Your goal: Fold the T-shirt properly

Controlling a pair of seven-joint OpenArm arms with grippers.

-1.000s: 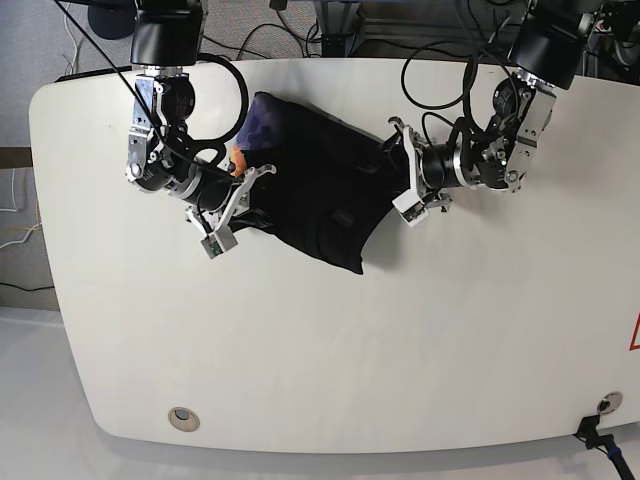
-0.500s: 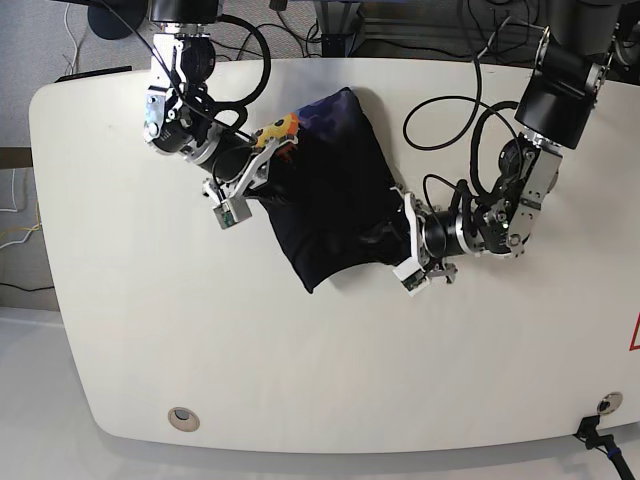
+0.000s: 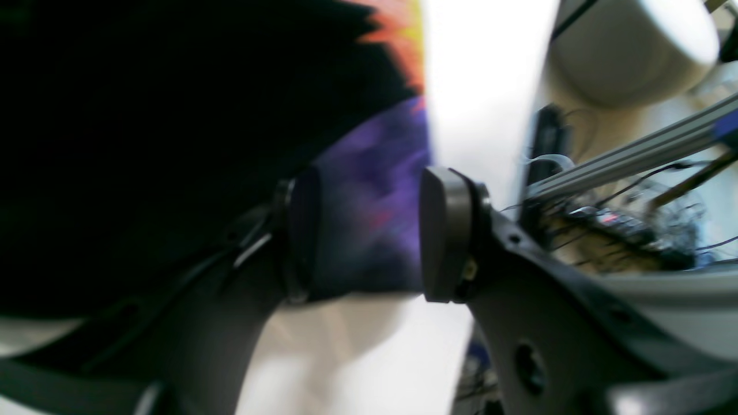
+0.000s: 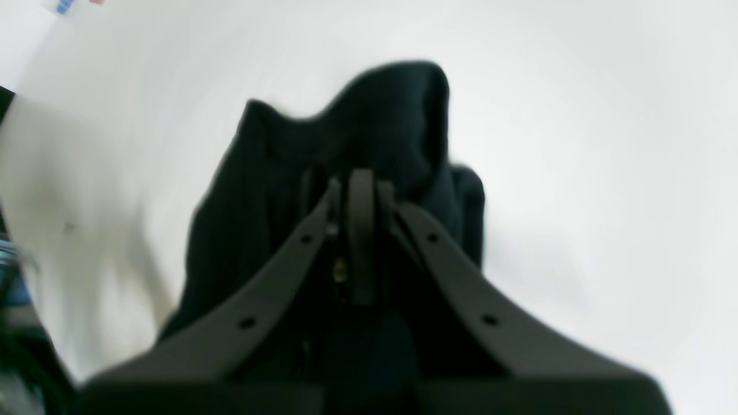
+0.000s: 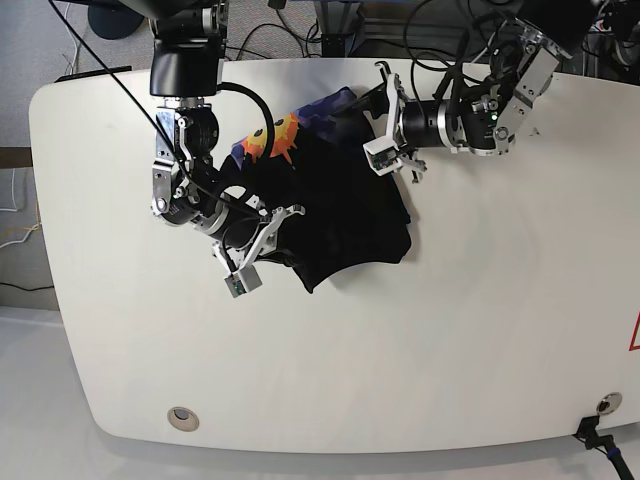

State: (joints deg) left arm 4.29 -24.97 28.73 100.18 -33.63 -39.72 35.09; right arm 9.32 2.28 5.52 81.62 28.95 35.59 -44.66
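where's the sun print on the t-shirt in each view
base: sun print at upper centre-left, on the T-shirt.
left wrist: orange-yellow blur at top centre, purple below it between the left end effector pads.
right wrist: not in view, only black cloth.
Shared landmark: the white table.

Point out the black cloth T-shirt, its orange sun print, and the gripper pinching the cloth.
black cloth T-shirt (image 5: 345,215): base view, on the plain black middle of the bunched cloth.
orange sun print (image 5: 272,140): base view, on the print's orange-yellow face.
right gripper (image 4: 358,190): right wrist view, at its shut fingertips in the cloth.
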